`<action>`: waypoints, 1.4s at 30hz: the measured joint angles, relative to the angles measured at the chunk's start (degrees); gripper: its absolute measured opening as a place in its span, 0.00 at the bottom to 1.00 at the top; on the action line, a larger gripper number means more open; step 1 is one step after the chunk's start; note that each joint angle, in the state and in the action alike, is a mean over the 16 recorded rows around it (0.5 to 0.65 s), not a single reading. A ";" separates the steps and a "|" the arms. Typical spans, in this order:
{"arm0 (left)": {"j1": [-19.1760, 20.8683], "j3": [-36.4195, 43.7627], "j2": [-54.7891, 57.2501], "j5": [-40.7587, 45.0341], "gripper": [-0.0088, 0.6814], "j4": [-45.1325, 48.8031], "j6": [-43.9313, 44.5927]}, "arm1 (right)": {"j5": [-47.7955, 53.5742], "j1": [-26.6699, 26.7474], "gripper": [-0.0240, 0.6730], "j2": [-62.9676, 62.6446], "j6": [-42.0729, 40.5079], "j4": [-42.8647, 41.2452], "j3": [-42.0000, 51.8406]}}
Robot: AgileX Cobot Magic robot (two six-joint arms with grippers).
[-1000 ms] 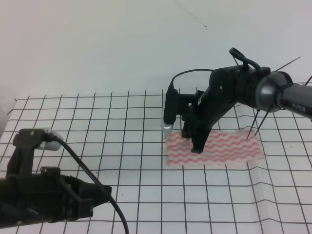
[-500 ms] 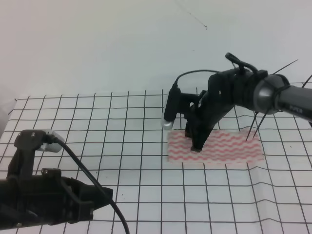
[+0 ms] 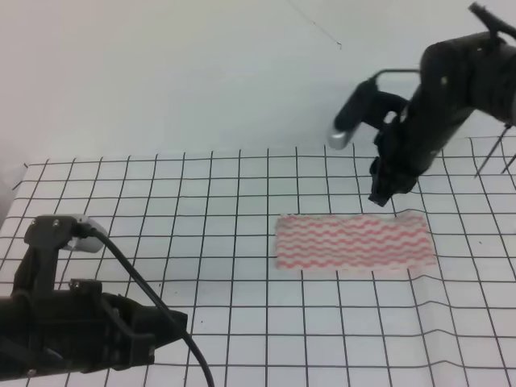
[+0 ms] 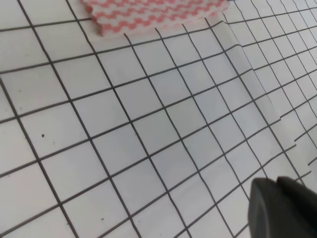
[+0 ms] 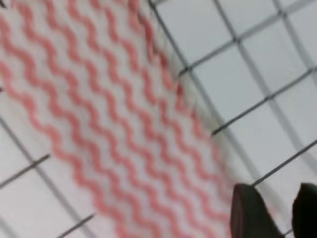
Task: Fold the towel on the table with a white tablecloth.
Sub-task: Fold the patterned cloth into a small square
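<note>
towel: lies flat at the table's 3 o'clock side, nothing resting on it, open from above
right gripper: hangs in the air at the towel's 12 o'clock edge, clear of the cloth, blocking approach from there
left gripper: low at 7 o'clock, well apart from the towel, its cable arching over it
tablecloth: bare grid between left gripper and towel; raised wrinkles at the towel's 5 o'clock
</note>
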 joint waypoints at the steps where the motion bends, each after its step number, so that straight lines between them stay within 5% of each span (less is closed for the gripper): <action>1: 0.00 0.00 -0.01 0.07 0.01 0.00 0.06 | 0.80 -0.90 0.34 -0.59 0.36 1.62 0.59; 12: 0.00 0.00 -0.51 -0.17 0.01 -0.11 2.94 | -5.58 -8.76 0.34 -11.67 1.29 21.66 18.69; 24: 0.00 0.00 -0.75 -2.31 0.01 -0.57 5.07 | -20.97 -10.68 0.36 -22.67 2.05 38.23 40.72; 42: 0.00 0.00 -0.75 -0.85 0.01 -2.12 4.97 | 4.06 -23.13 0.55 -8.02 -9.45 54.13 28.27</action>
